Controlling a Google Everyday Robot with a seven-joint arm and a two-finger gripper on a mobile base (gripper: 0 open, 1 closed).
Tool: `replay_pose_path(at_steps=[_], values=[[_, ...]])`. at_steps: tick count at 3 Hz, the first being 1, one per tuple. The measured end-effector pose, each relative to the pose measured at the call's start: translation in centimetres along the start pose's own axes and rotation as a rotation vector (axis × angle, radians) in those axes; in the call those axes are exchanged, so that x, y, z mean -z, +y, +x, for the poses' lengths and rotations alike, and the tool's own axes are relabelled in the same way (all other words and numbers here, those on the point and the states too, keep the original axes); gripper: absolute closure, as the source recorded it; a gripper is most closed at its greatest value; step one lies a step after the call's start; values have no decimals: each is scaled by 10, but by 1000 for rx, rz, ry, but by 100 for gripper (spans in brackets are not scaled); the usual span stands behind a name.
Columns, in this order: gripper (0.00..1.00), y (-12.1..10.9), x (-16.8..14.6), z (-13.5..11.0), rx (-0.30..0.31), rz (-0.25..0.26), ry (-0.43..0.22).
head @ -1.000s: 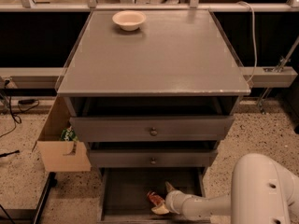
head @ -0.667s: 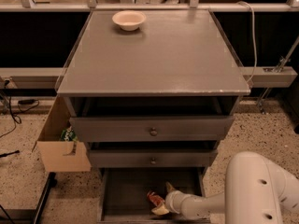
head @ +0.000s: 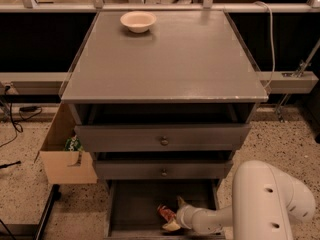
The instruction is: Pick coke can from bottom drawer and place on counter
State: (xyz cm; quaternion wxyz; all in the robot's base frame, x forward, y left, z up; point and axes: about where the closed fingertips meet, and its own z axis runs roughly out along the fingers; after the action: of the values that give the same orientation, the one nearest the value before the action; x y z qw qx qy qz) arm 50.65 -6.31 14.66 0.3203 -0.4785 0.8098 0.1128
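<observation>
The coke can [head: 165,213] is small and red, and it lies in the open bottom drawer [head: 135,204] of the grey cabinet, near the drawer's front middle. My gripper [head: 175,215] reaches into the drawer from the right on a white arm, with one cream finger behind the can and one in front of it. The fingers sit on either side of the can and are wide open. The counter [head: 170,59] is the cabinet's flat grey top, far above the gripper.
A cream bowl [head: 138,21] sits at the counter's back left. Two knobbed drawers [head: 163,140] above are slightly pulled out. A cardboard box [head: 65,154] stands left of the cabinet. My white arm housing [head: 270,204] fills the lower right.
The arm housing has shifted a little to the left. The gripper and can stay in the same place in the drawer.
</observation>
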Motion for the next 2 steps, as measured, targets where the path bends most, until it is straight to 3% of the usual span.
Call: replay_pose_path(at_steps=[2], values=[[21, 3, -15, 16, -12, -12, 35]])
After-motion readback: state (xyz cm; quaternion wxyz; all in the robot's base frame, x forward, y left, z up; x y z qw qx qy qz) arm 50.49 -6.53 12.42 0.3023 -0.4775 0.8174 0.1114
